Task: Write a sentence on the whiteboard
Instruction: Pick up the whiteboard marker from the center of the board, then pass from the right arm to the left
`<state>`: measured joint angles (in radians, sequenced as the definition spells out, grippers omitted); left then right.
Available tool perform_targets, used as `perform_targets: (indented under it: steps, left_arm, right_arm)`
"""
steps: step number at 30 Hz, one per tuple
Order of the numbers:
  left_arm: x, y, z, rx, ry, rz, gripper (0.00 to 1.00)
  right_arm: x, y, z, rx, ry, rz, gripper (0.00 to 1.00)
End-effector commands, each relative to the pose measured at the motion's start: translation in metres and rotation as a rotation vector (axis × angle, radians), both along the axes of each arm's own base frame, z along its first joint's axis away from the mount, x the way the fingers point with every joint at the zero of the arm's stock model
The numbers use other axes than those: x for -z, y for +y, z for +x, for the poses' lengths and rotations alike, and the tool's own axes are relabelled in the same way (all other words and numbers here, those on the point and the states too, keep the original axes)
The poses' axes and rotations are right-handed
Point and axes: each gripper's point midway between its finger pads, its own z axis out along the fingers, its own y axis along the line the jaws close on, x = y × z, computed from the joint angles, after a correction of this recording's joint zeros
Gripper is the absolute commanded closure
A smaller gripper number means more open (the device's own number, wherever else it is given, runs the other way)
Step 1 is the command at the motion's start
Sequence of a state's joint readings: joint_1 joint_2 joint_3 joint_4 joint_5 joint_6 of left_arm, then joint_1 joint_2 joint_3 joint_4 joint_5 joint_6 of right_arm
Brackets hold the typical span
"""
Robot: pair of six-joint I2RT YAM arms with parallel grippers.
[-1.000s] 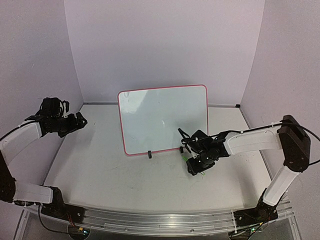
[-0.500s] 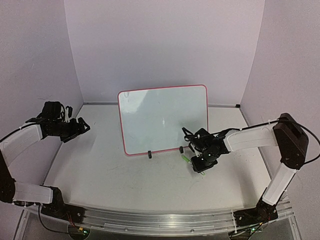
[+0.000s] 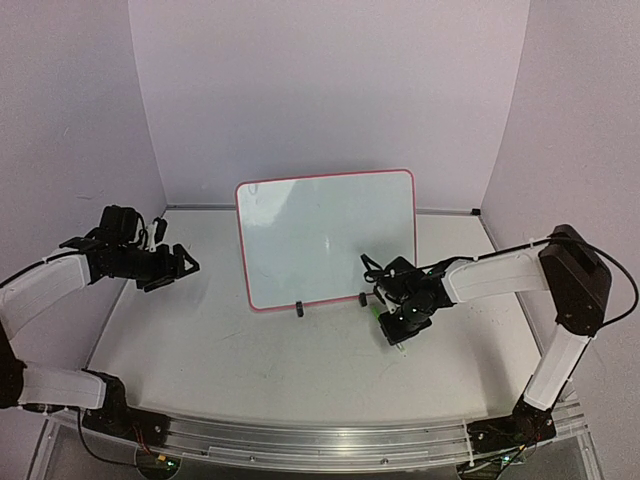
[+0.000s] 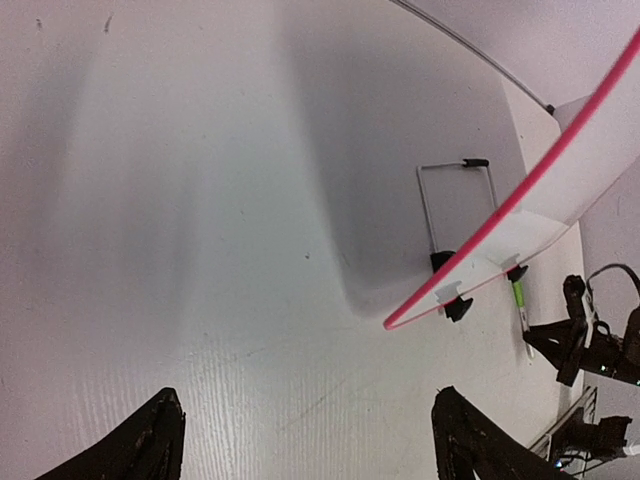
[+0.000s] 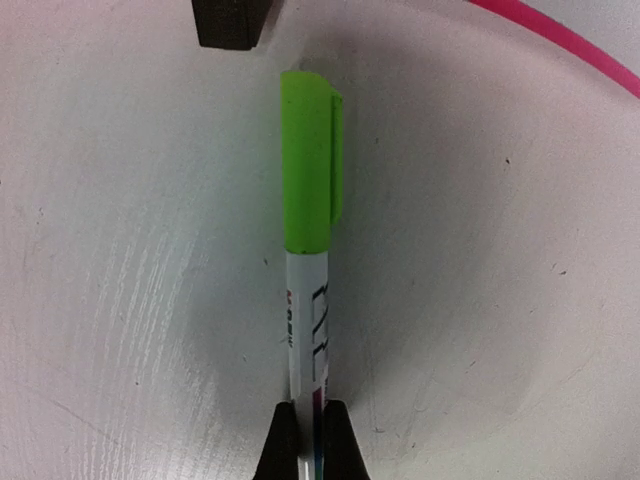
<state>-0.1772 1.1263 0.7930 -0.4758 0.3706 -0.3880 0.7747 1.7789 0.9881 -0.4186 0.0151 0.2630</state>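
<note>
Plenty of open counter (image 3: 250, 350) is spreading before and left of the whiteboard (image 3: 325, 240), which is standing propped near the middle. The left claw (image 3: 185, 267) is hovering spread wide, gripping nothing. The right claw (image 5: 308, 440) is clenching the barrel of a green-capped marker (image 5: 310, 170) lying by the board's lower right edge.

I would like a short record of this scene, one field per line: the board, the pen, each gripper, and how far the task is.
whiteboard: stands on two black clip feet, leaning back; no writing visible
marker: green cap on, low at the table, by the foot nearer the right arm
right gripper: shut on the marker's barrel
left gripper: open, empty, over the table left of the whiteboard
task: nothing written yet
</note>
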Motion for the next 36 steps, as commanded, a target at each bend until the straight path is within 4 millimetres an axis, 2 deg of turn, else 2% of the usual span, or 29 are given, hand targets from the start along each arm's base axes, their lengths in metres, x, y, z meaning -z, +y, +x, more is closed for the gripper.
perform_targets:
  steps: [1,3,7,10,15,19,22,24,28,36]
  left_arm:
    - [-0.026,-0.021,-0.022,0.018,-0.042,-0.081,0.16]
    - [-0.031,-0.026,-0.030,0.015,-0.047,-0.114,0.16]
    - [-0.040,-0.041,-0.040,0.025,-0.033,-0.196,0.08]
    - [-0.059,-0.061,-0.042,0.074,-0.046,-0.256,0.05]
    - [-0.097,-0.105,-0.043,0.187,-0.083,-0.345,0.03]
    - [-0.114,-0.154,-0.055,0.330,-0.073,-0.400,0.01]
    - [-0.125,-0.191,-0.070,0.473,-0.076,-0.462,0.01]
    - [-0.121,-0.203,-0.072,0.518,-0.049,-0.484,0.01]
    - [-0.104,-0.223,-0.073,0.567,0.024,-0.474,0.01]
    - [-0.099,-0.244,-0.078,0.628,0.087,-0.504,0.05]
  right_arm:
    - [-0.015,-0.005,0.000,-0.027,-0.046,-0.044,1.00]
    - [-0.034,0.000,-0.001,-0.060,-0.092,-0.024,1.00]
    - [-0.076,0.020,-0.015,-0.137,-0.140,0.087,1.00]
    - [-0.111,0.042,-0.026,-0.198,-0.162,0.198,1.00]
    - [-0.156,0.070,-0.040,-0.297,-0.178,0.301,1.00]
    - [-0.178,0.092,-0.052,-0.383,-0.168,0.344,1.00]
    - [-0.192,0.108,-0.063,-0.443,-0.144,0.391,1.00]
    - [-0.195,0.116,-0.067,-0.473,-0.135,0.396,1.00]
    - [-0.195,0.123,-0.066,-0.507,-0.139,0.368,1.00]
    - [-0.202,0.139,-0.072,-0.571,-0.152,0.363,1.00]
